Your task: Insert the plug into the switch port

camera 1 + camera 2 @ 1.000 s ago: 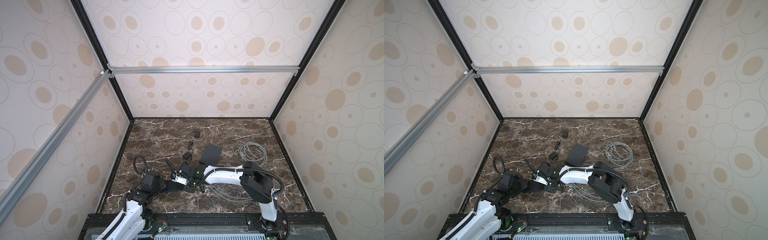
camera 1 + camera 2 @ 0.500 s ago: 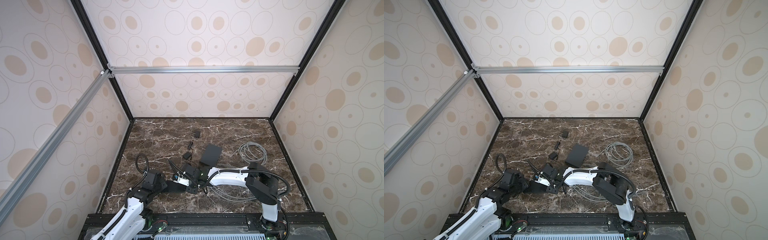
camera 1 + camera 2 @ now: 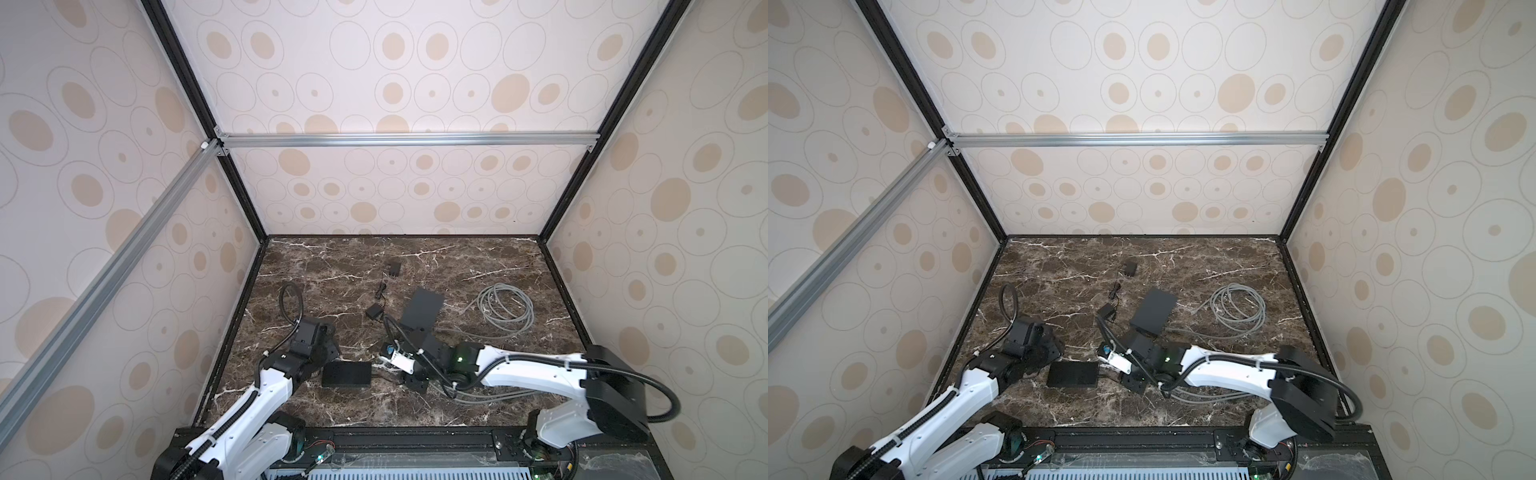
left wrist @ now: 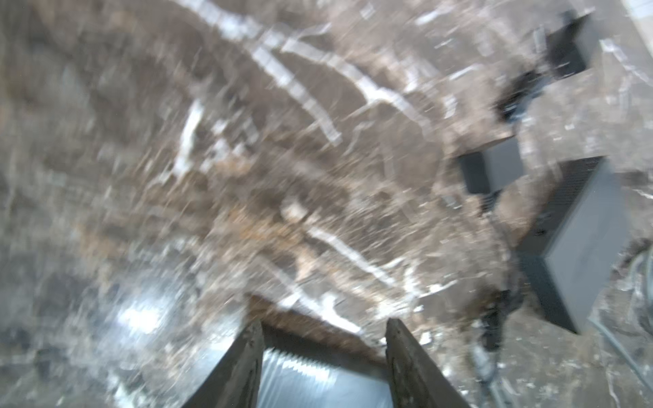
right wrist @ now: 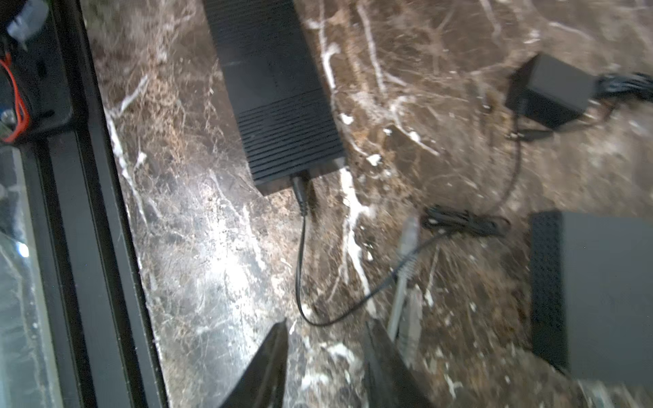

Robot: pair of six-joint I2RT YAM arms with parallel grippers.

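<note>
The black switch (image 3: 346, 374) (image 3: 1072, 374) lies flat on the marble near the front. In the right wrist view the black plug (image 5: 299, 190) sits in a port on the end face of the switch (image 5: 279, 99), and its thin black cord loops away over the marble. My right gripper (image 5: 328, 322) is open and empty, a short way back from the plug. My left gripper (image 4: 324, 322) is open at the switch's other end. That view is blurred, and the switch's ridged top (image 4: 300, 374) shows between its fingers.
A second black box (image 3: 422, 309) (image 5: 600, 293) lies behind the right wrist. A black power adapter (image 3: 374, 311) (image 5: 551, 88) and a smaller one (image 3: 393, 268) lie farther back. A grey cable coil (image 3: 505, 309) is at the right, its grey plug (image 5: 410, 236) beside my right fingers. The black front rail (image 5: 88, 212) is close.
Both grippers were bunched over the switch; now they have drawn apart and the switch lies bare on the marble. The left jaws have opened wider.
</note>
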